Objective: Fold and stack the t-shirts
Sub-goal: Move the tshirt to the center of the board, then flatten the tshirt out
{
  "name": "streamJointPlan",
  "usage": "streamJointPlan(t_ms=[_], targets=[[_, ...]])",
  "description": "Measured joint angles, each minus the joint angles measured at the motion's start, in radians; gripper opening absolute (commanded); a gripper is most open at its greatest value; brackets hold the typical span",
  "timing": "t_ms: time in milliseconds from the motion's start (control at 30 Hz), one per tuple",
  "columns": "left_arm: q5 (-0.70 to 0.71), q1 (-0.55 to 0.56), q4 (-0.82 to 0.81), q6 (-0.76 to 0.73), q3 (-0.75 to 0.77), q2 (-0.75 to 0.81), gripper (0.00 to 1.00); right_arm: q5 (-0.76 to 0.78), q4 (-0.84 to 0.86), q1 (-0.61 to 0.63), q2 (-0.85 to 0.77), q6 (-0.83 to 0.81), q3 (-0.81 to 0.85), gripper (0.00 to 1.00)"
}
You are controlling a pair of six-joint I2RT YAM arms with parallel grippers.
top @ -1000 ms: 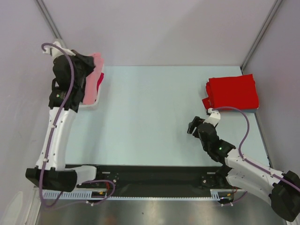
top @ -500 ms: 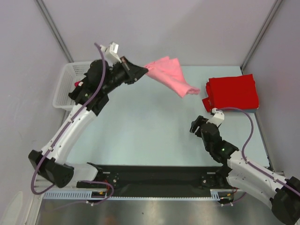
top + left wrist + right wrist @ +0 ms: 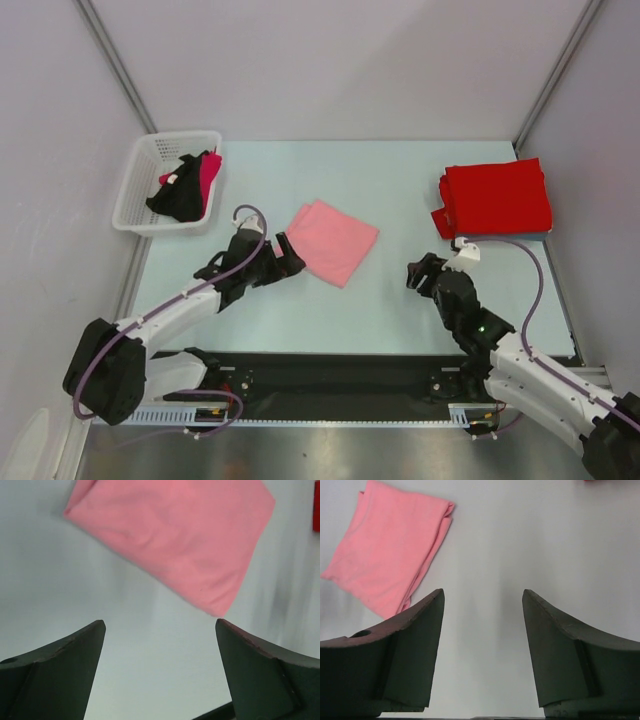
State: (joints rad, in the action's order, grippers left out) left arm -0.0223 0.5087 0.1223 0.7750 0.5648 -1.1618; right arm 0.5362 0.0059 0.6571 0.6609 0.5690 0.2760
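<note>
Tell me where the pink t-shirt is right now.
In the top view the pink t-shirt lies folded on the table, left of centre, just ahead of the open left gripper, between the white basket and the red t-shirts.

White lattice basket (image 3: 130, 190) at the far left corner of a pale table (image 3: 330, 180), holding what looks like black cloth (image 3: 180, 198).
</note>
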Motion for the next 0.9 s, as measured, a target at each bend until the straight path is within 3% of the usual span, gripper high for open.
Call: streamJointPlan(t_ms=[100, 300, 467, 900], targets=[[0.042, 0.001, 0.001, -0.05, 0.075, -0.026, 0.96, -0.063, 0.034, -0.01, 0.08, -0.015, 0.015, 0.49], [0.148, 0.0, -0.011, -0.156, 0.31, -0.167, 0.87, -0.253, -0.005, -0.082, 0.323, 0.003, 0.183, 0.41], [0.154, -0.014, 0.0, -0.215, 0.514, -0.368, 0.63, -0.319, -0.023, -0.105, 0.397, 0.007, 0.282, 0.41], [0.04, -0.07, 0.154, -0.322, 1.139, -0.99, 0.63, -0.386, -0.053, -0.167, 0.358, -0.002, 0.294, 0.35]])
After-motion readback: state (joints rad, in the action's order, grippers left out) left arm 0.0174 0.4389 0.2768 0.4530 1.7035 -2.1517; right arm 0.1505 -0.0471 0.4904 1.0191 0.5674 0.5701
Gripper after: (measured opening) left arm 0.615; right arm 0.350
